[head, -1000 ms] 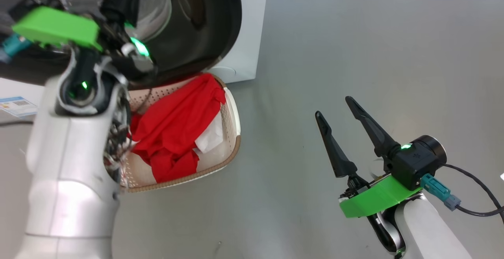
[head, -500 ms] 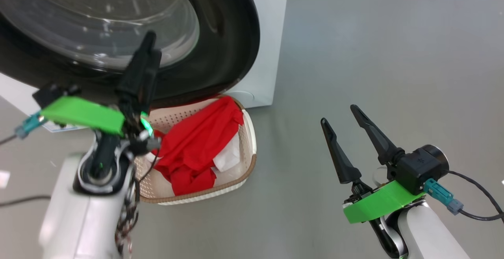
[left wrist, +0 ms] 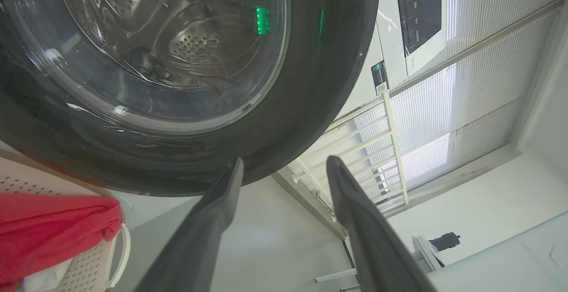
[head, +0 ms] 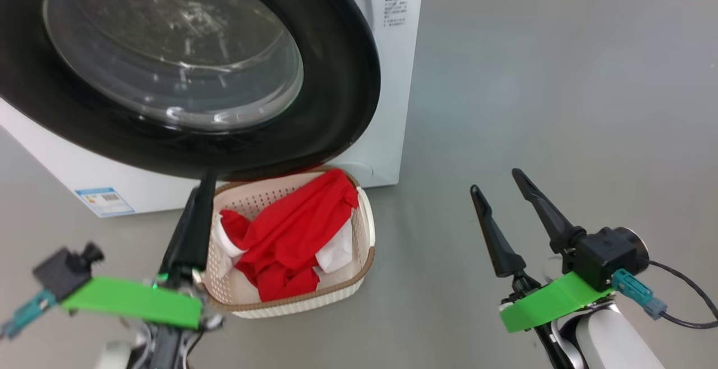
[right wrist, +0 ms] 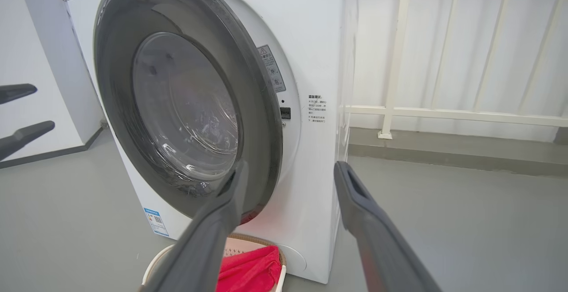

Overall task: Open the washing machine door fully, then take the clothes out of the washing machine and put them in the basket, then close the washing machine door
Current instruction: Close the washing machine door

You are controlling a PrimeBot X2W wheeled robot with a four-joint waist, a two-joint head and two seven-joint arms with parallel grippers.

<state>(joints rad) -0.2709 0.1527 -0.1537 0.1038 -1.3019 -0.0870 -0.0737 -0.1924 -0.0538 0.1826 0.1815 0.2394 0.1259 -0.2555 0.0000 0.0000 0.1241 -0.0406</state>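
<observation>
Overhanging basket w/ clothes, washing machine door hides its back rim; railing beyond; left claw, right claw apart.

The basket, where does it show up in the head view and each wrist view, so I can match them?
Head view: basket at lower centre.
Left wrist view: basket in the bottom left corner.
Right wrist view: basket at the bottom edge, left of centre.
Shared landmark: the washing machine door, black rim just above the basket each time.
</observation>
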